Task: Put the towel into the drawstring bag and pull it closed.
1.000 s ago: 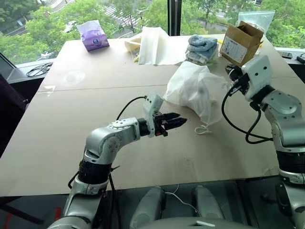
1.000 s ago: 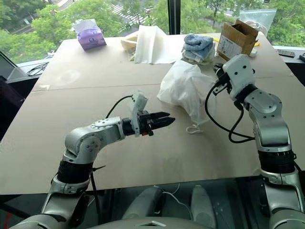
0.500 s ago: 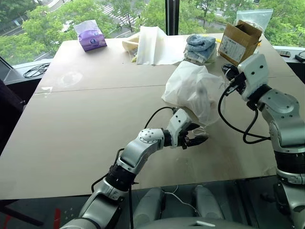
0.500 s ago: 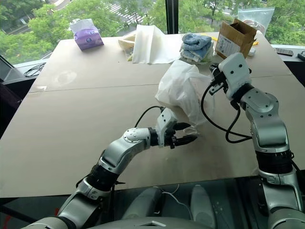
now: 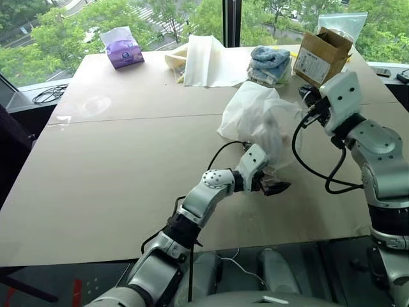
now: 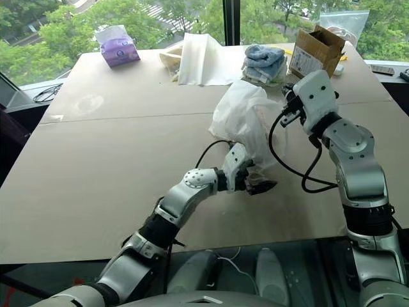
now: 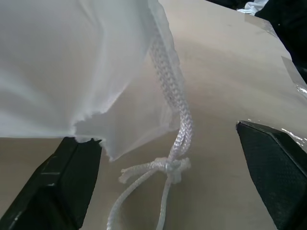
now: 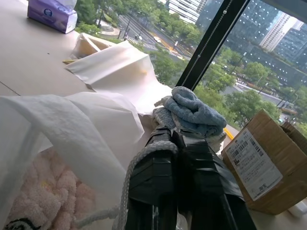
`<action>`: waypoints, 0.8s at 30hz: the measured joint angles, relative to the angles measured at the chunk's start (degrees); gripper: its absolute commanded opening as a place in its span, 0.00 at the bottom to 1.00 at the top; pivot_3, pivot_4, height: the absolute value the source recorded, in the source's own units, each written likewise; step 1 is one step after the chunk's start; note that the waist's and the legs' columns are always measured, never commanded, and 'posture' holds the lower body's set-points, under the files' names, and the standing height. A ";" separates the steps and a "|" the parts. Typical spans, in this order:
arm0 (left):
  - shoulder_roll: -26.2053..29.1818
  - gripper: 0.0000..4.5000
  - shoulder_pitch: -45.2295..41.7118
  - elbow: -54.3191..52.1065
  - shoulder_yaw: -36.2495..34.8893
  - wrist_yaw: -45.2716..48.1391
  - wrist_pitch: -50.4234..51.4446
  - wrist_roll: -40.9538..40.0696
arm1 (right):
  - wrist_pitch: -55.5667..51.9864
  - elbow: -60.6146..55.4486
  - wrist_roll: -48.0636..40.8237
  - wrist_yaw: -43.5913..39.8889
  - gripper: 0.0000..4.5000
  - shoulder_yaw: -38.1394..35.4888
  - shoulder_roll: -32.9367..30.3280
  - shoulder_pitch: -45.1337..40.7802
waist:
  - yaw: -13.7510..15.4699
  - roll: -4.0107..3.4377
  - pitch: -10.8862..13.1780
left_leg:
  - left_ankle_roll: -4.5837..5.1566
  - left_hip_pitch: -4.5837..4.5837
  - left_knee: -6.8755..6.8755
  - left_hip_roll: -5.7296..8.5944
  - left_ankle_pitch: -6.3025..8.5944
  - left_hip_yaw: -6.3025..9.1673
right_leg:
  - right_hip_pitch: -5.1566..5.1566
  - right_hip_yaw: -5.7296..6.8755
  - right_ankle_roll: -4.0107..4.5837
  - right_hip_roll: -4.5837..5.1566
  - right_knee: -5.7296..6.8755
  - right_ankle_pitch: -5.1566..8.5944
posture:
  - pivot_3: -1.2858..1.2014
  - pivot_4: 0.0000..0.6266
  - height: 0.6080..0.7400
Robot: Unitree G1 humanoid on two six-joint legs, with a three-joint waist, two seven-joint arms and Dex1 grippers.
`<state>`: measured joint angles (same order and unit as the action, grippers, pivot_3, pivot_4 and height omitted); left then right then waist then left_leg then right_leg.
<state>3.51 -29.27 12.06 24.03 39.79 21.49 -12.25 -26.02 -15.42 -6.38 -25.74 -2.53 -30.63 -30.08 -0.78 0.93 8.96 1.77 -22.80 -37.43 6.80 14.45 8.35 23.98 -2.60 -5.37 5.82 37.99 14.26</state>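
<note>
I am seeing my left claw spreading wide around the bag's knotted cord, not gripping it. My right claw is pinching the other cord, lifting one white sheer bag on the table. One pale fuzzy towel is lying inside.

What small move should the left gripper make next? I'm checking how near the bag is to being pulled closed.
Probably close the left gripper on the knotted cord lying between its open fingers. The right gripper, shut on the other cord, holds up the drawstring bag.
</note>
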 measured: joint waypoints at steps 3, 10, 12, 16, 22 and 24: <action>-0.31 0.47 -0.22 1.83 -1.39 0.53 -1.06 0.25 | -0.07 -0.58 0.46 0.41 0.00 0.00 0.01 0.18 | 0.01 -0.01 -0.01 | 0.00 0.00 0.00 0.00 0.00 0.01 | 0.01 0.01 0.00 0.00 0.01 0.00 | 0.52 0.24 1.00; 1.29 0.02 0.57 1.08 -1.77 2.30 -2.08 0.98 | -0.20 -1.67 0.69 1.29 0.00 -0.02 0.26 1.08 | -0.07 -0.02 -0.01 | 0.00 0.02 0.00 -0.01 0.00 0.01 | 0.01 0.00 0.00 -0.01 0.02 0.00 | 0.52 0.24 1.00; 1.93 0.02 1.90 0.08 -2.89 2.05 -3.03 1.06 | -0.20 -1.67 0.75 1.54 0.00 -0.03 0.26 1.08 | -0.08 -0.03 -0.02 | 0.00 0.02 0.00 -0.01 0.00 0.01 | 0.01 -0.01 0.00 -0.01 0.02 0.00 | 0.52 0.24 1.00; 5.79 0.02 5.97 -2.34 -5.32 -3.10 -12.71 5.84 | -0.77 -1.63 0.75 2.97 0.00 -1.74 0.23 1.58 | -0.14 -0.03 -0.02 | -0.01 0.03 0.02 -0.03 0.00 0.01 | 0.03 -0.02 0.01 -0.01 0.02 0.00 | 0.52 0.24 1.00; 11.96 0.02 7.03 -10.84 -15.69 -18.20 -27.71 16.98 | -1.11 0.97 1.35 6.01 0.00 -8.00 -1.58 2.93 | 0.95 -0.03 -0.02 | 0.00 -0.02 -0.02 0.05 0.00 -0.01 | -0.01 -0.01 0.00 0.08 -0.04 0.00 | 0.52 0.24 1.00; 12.08 0.02 5.39 -13.14 -17.35 -23.50 -30.60 21.03 | -0.62 2.76 1.46 6.56 0.00 -9.11 -2.12 2.49 | 1.42 -0.03 -0.02 | 0.01 -0.02 -0.01 0.05 0.00 -0.02 | -0.02 0.00 0.00 0.07 -0.05 -0.01 | 0.52 0.24 1.00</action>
<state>15.60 -23.87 -1.08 6.67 16.29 -9.11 8.77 -26.64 -12.65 -4.92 -19.19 -11.64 -32.75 -27.59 0.64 0.90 8.94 1.78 -22.82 -37.44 6.85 14.45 8.32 23.96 -2.60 -5.38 5.89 37.95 14.25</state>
